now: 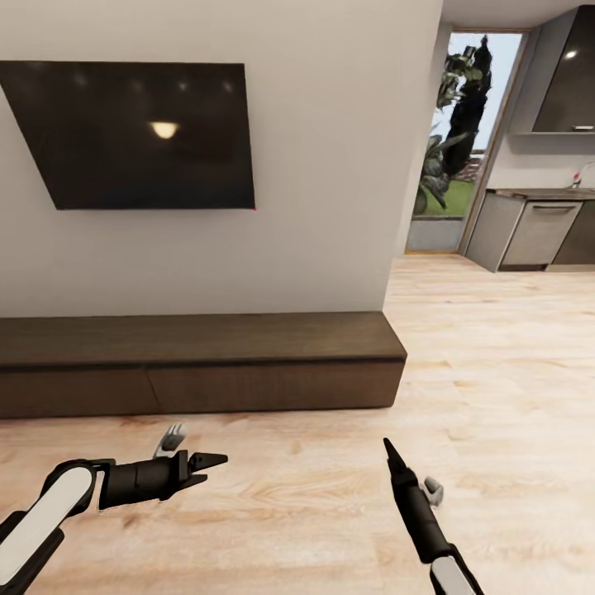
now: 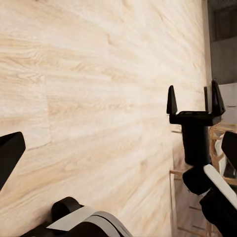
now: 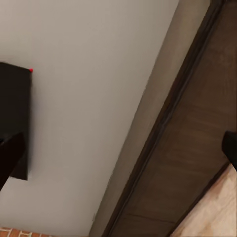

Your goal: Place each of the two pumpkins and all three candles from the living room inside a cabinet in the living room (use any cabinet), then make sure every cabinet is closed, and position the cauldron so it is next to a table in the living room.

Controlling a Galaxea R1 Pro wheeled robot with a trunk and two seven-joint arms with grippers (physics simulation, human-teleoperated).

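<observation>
Facing the closed cabinet [image 1: 198, 364], both tools empty above floor [image 1: 330, 496]

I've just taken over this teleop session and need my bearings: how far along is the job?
Looks done: the cabinet under the wall TV has its drawer fronts shut. In hand: nothing; the left gripper and right gripper hang empty over the floor, fingers apart. Left: unclear, since no pumpkins, candles or cauldron appear here.
</observation>
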